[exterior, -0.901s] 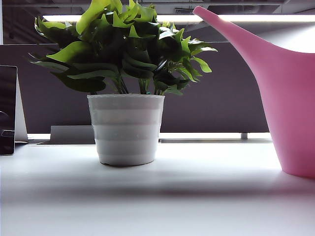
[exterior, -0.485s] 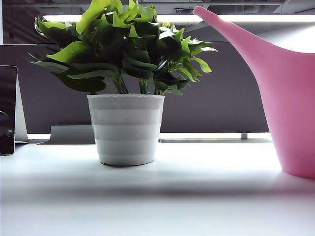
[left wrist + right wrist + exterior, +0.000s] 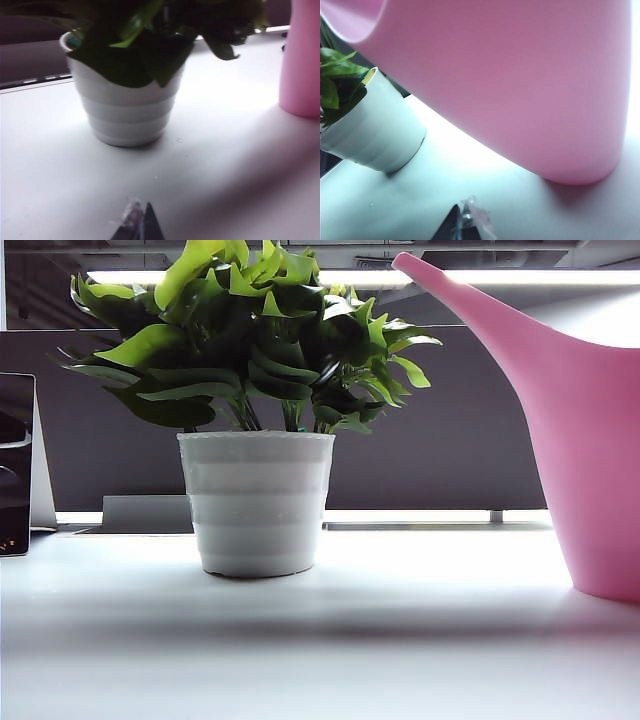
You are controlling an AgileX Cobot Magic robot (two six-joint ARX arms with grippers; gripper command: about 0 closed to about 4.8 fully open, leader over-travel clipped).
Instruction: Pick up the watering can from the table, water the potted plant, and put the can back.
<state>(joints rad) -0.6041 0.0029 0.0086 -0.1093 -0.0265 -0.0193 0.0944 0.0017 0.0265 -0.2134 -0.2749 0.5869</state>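
The pink watering can (image 3: 590, 460) stands on the white table (image 3: 400, 640) at the right, its long spout (image 3: 450, 295) rising toward the potted plant (image 3: 255, 390) in a white ribbed pot (image 3: 256, 502). Neither gripper shows in the exterior view. In the left wrist view my left gripper (image 3: 141, 216) is shut and empty over bare table, short of the pot (image 3: 127, 112), with the can (image 3: 301, 55) off to the side. My right gripper (image 3: 465, 215) is shut and empty, low over the table just in front of the can's body (image 3: 530, 80), with the pot (image 3: 375, 135) beside it.
A dark screen (image 3: 15, 465) stands at the far left edge of the table. A dark partition wall (image 3: 440, 440) runs behind the table's back edge. Open tabletop lies between the pot and the can.
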